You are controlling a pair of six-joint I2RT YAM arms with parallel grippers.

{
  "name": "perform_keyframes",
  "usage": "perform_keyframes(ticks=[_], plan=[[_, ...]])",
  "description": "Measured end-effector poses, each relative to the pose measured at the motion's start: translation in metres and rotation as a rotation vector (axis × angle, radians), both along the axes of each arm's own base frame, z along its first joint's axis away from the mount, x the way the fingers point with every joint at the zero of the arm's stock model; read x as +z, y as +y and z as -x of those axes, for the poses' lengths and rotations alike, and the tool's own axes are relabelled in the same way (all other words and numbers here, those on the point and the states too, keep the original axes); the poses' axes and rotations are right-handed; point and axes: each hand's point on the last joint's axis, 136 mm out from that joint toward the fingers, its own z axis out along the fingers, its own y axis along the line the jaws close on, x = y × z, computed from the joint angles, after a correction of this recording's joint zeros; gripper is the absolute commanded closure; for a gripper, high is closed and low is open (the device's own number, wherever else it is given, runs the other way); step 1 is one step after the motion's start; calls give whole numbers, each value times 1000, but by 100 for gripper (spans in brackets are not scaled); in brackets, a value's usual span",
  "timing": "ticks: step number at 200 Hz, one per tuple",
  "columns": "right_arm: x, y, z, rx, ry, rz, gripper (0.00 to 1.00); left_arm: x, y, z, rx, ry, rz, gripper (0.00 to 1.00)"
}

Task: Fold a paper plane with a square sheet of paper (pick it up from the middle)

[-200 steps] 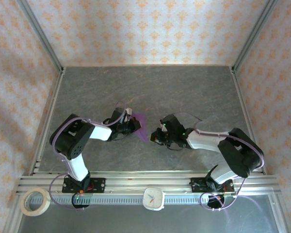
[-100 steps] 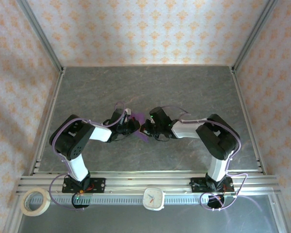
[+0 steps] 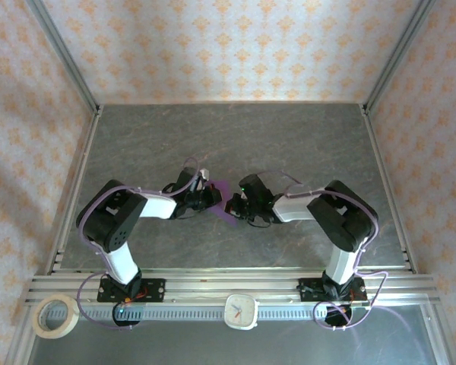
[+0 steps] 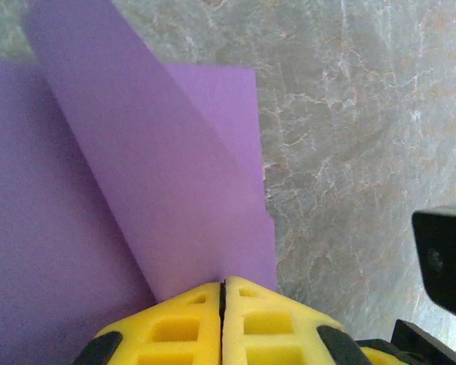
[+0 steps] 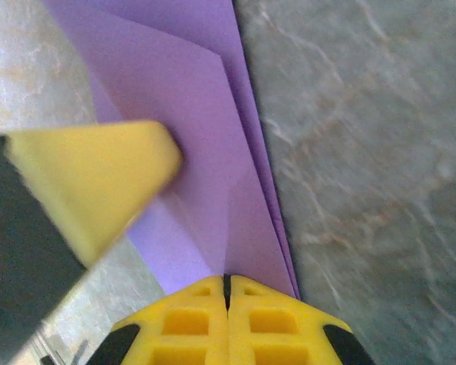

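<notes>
The square sheet of paper [image 3: 222, 201] is purple and folded into layers, and it hangs between the two grippers at the middle of the table. In the left wrist view a slanted flap of the paper [image 4: 159, 175] runs into my left gripper [image 4: 223, 293], whose yellow pads are pressed together on it. In the right wrist view a creased fold of the paper [image 5: 213, 152] ends in my right gripper [image 5: 228, 283], also shut on it. The left gripper's yellow pad [image 5: 91, 182] sits close by on the left. From above, the left gripper [image 3: 212, 197] and right gripper [image 3: 232, 204] nearly touch.
The grey marbled table [image 3: 235, 137] is walled by aluminium posts and patterned panels. A roll of tape [image 3: 55, 315] and a small white clock [image 3: 241, 310] lie on the front rail, behind the arm bases.
The right arm has swung left and its gripper has come onto the paper beside the left gripper. The left arm has hardly moved and kept hold of the paper.
</notes>
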Motion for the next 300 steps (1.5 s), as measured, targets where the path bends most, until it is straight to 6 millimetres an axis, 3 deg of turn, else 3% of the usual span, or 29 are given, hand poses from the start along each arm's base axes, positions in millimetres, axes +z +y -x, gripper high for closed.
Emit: perform_keyframes(ticks=[37, 75, 106, 149, 181, 300], plan=[[-1, -10, 14, 12, 9, 2, 100, 21, -5, 9, -53, -39, 36, 98], [-1, -11, 15, 14, 5, -5, 100, 17, -19, 33, -139, -12, 58, 98], [-1, -11, 16, 15, 6, -7, 100, 13, -29, 39, -200, -2, 71, 99], [-2, -12, 16, 16, 8, -10, 100, -9, -31, 27, -216, 28, 34, 100], [-2, -10, 15, 20, -3, -28, 100, -9, -25, 22, -208, 39, 55, 100], [-1, -7, 13, 25, -22, -52, 100, -9, 29, -38, -61, 60, 22, 100]])
